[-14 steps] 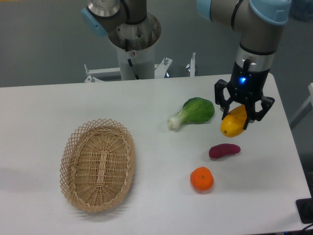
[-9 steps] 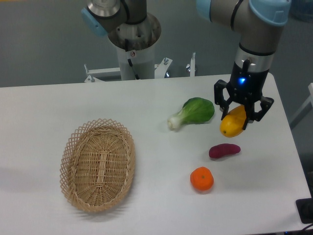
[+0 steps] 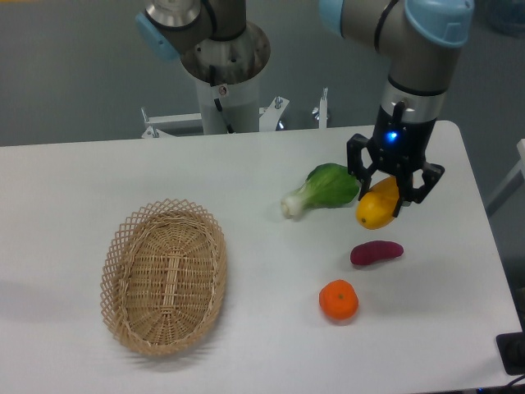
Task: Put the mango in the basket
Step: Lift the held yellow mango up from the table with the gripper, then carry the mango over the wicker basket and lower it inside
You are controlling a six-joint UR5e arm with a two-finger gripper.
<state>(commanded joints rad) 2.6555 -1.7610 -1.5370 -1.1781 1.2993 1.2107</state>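
tool [image 3: 389, 187] is gripping the mango [image 3: 376, 207], lifted above the surface [image 3: 246, 180] | bok choy [image 3: 326, 187] is lying just left of it | purple sweet potato [image 3: 376, 252] and tangerine [image 3: 338, 300] are lying below | basket [image 3: 164, 275] is sitting far left, well apart

Only the bok choy [image 3: 326, 188] lies between the end effector [image 3: 385, 190] and the basket [image 3: 163, 274].

Probably a robotics lab: bare white table [image 3: 246, 172], pedestal-mounted arm [image 3: 223, 57] (grey backdrop).
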